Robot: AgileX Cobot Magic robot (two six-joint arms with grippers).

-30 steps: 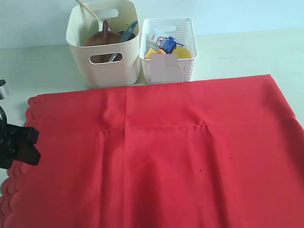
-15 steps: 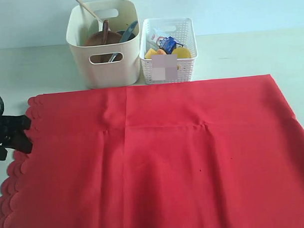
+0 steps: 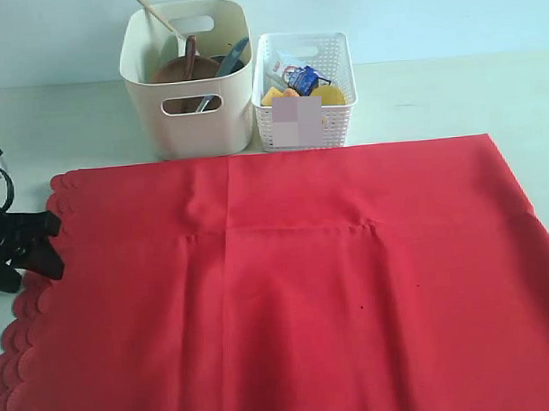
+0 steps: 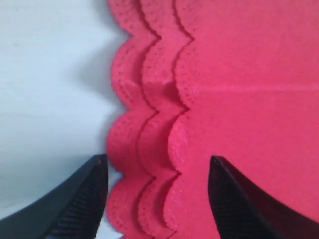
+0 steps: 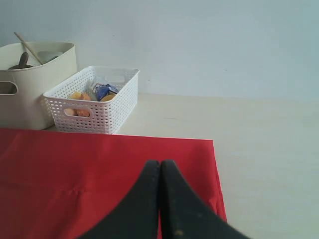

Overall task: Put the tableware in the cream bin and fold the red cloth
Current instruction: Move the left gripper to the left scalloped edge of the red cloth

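Drawn back leftward since earlier, left hand (image 4: 158,159) hangs released over red cloth (image 4: 249,99); right hand (image 5: 160,164) clenched.

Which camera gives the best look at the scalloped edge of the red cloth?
The left wrist view: the scalloped edge fills the frame, its stacked layers lying between the fingers of the open left gripper. The exterior view shows it small, partly behind that gripper. The right wrist view shows only straight edges of the red cloth.

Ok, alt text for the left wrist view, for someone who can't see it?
The left claw is open, its two black fingers straddling the scalloped edge of the red cloth, which shows three stacked layers. Pale table lies beside the edge.
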